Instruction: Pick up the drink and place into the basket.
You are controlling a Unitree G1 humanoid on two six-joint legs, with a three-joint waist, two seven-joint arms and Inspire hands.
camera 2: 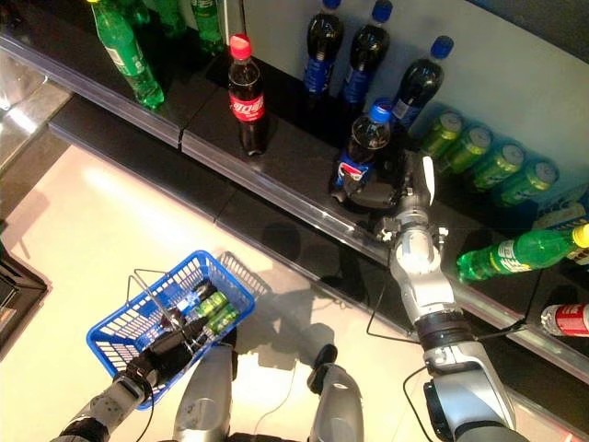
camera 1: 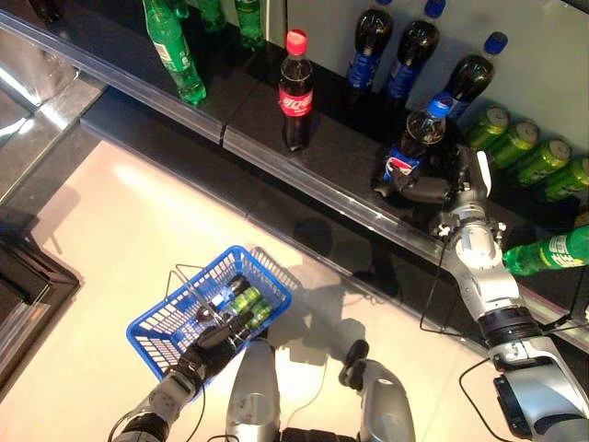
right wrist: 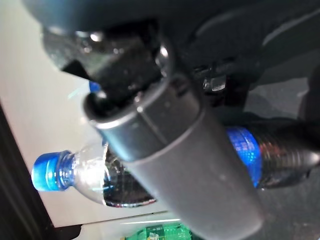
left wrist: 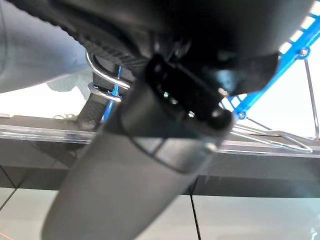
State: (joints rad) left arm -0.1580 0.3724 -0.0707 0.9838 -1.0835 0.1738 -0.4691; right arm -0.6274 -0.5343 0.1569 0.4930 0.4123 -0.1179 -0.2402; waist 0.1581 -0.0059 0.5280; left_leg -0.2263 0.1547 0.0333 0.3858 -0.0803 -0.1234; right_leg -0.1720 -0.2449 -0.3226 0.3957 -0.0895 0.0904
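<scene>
Blue-capped dark cola bottle (camera 1: 419, 138) upright on black shelf (camera 1: 331, 152), right of centre in frame — right hand low at its body, fingers still open. Blue wire basket (camera 1: 175, 318) at lower left above pale floor, green cans (camera 1: 248, 304) inside; handle pinched in left hand (camera 1: 216, 345). Red-capped cola bottle (camera 1: 295, 89) standing alone at upper centre.

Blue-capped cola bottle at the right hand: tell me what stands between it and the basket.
The shelf's clear front lip. The blue-capped cola bottle stands by the open right hand on the shelf; the blue basket hangs from the left hand over open floor, green cans already inside.
</scene>
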